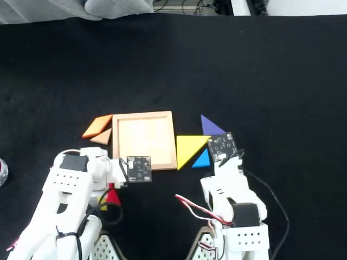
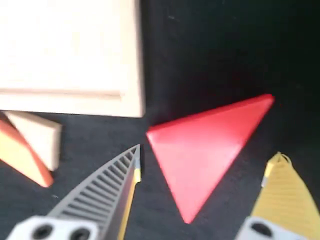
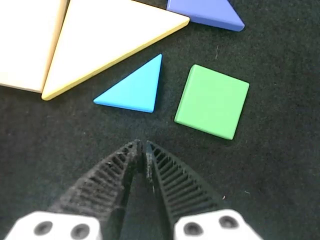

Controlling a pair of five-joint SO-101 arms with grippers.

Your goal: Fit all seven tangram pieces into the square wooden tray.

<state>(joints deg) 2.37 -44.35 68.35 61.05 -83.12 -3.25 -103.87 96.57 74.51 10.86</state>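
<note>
Closest to the lens in the left wrist view: left gripper (image 2: pixel 206 156), claw spread wide, with one grey ribbed finger (image 2: pixel 107 187) and one yellow finger on either side of the red triangle (image 2: pixel 210 132). Red triangle flat on the black table (image 2: pixel 225 50), between the two tips and, as far as can be seen, apart from both. Just past it, one corner of the square wooden tray (image 2: pixel 131 75), parted from the red triangle by a strip of black. Near the same tray edge, tan piece (image 2: pixel 37 137) and orange piece (image 2: pixel 20 157), side by side and touching each other.

Closest in the right wrist view: right gripper (image 3: pixel 141 146), claw pressed together, black ribbed fingers meeting at the tips, pinching nothing, over bare table. Near the tips, blue triangle (image 3: pixel 135 90), and just beside it green square (image 3: pixel 212 101), with a narrow gap between. Farther on, large yellow triangle (image 3: pixel 105 40), one side right against the tray wall. Past the yellow point, purple triangle (image 3: pixel 205 12).

From the high view: tray in the middle of the table, bare wood inside. Orange and tan at its left side; yellow, blue and purple at its right. Red triangle low beside the left arm, partly covered by it. All seven pieces on the table, outside the tray.
</note>
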